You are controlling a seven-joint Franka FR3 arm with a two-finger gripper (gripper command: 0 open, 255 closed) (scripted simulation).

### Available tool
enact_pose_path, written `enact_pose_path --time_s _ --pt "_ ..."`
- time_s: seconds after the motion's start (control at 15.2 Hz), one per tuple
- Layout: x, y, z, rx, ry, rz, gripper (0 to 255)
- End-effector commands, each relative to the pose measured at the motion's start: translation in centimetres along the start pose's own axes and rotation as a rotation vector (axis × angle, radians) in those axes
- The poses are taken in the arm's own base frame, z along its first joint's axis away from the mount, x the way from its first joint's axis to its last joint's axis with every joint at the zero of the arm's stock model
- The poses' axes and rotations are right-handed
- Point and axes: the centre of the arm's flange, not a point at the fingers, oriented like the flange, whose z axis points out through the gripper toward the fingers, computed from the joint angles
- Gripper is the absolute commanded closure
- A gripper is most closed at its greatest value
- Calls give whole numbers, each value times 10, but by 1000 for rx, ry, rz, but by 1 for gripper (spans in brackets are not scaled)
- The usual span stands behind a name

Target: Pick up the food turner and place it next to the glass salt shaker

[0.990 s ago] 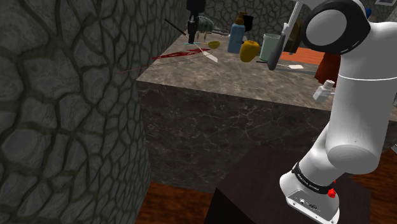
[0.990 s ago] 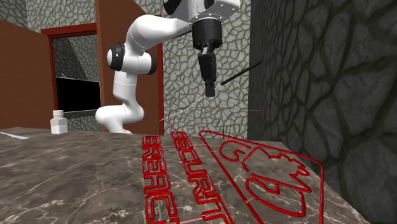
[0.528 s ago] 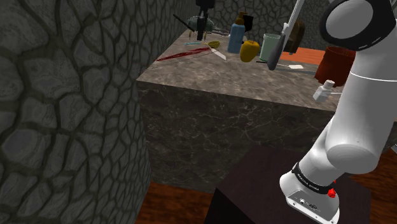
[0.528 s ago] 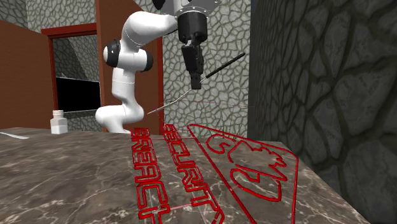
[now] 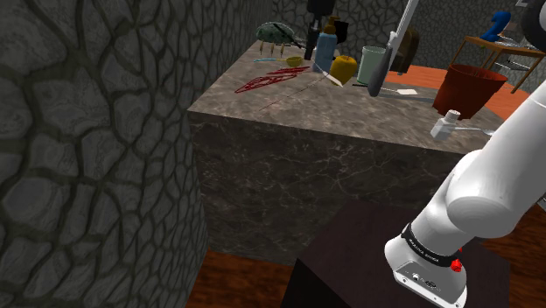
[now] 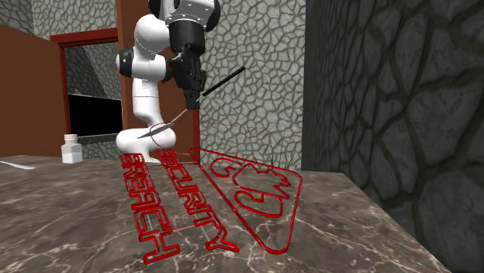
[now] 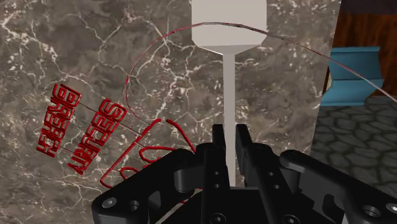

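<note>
My gripper (image 7: pixel 229 130) is shut on the thin shaft of the food turner, whose pale flat blade (image 7: pixel 228 22) points away from the fingers over the marble table. In the second exterior view the gripper (image 6: pixel 194 95) hangs above the table with the turner (image 6: pixel 159 128) slanting through it, black handle up, blade down. In the shoulder view the gripper (image 5: pixel 312 31) is at the table's far side and the turner's blade (image 5: pixel 331 79) is low by the yellow mug. The salt shaker (image 5: pixel 444 125), a small white bottle, stands upright near the table's near right edge and appears far off as the salt shaker (image 6: pixel 71 149).
A red wire sign (image 6: pixel 209 202) lies on the marble table (image 5: pixel 350 109). A blue bottle (image 5: pixel 325 52), yellow mug (image 5: pixel 342 69), pale green cup (image 5: pixel 374 64) and a leaning dark utensil (image 5: pixel 389 52) crowd the far side. A red bucket (image 5: pixel 470 87) stands beyond. A stone wall (image 5: pixel 87 131) flanks the table.
The gripper has carried the turner toward the shoulder view's right, the second exterior view's left. The red wire sign has shifted the same way.
</note>
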Motion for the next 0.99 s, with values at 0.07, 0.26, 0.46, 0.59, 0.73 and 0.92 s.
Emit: enact_pose_path --time_s 0.07,0.26,0.46,0.59,0.73,0.92 --pt "-39 -2 -2 0 0 -1 255" --pt "-78 -1 -5 0 0 -1 255" --pt "-118 -1 -8 0 0 -1 255" --pt "-144 -1 -9 0 0 -1 255" --pt "-170 0 -11 0 0 -1 255" --pt "-210 0 -14 0 0 -1 255"
